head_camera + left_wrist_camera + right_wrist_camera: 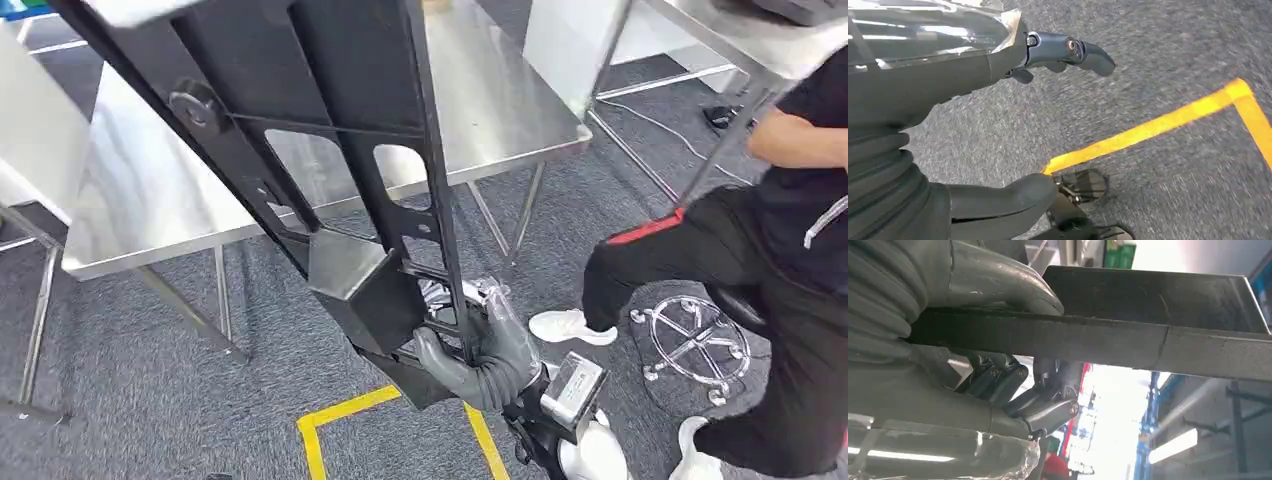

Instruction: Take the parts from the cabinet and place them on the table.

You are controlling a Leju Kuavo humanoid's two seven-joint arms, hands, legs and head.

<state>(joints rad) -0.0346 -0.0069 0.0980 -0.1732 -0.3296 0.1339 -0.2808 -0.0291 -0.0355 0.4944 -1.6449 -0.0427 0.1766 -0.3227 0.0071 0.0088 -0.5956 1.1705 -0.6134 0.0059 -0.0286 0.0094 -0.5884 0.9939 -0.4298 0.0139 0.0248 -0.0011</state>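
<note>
One large black metal frame part [330,150] is held up in the head view, gripped near its lower end by the right hand [480,350], whose thumb and fingers are wrapped around one of its bars. The part rises slantwise from the hand towards the upper left, crossing in front of a steel table [130,190] that stands on grey carpet [130,400]. In the right wrist view the thumb is seen pressed on one face of a flat dark bar of the part [1148,347], with the darker fingers [1048,405] curled against the opposite face. The left hand [998,125] is seen over the carpet and a yellow tape line [1158,125], its fingers apart and nothing held. A seated person [770,260] in black is at the right, beside a chrome stool base [695,345].
</note>
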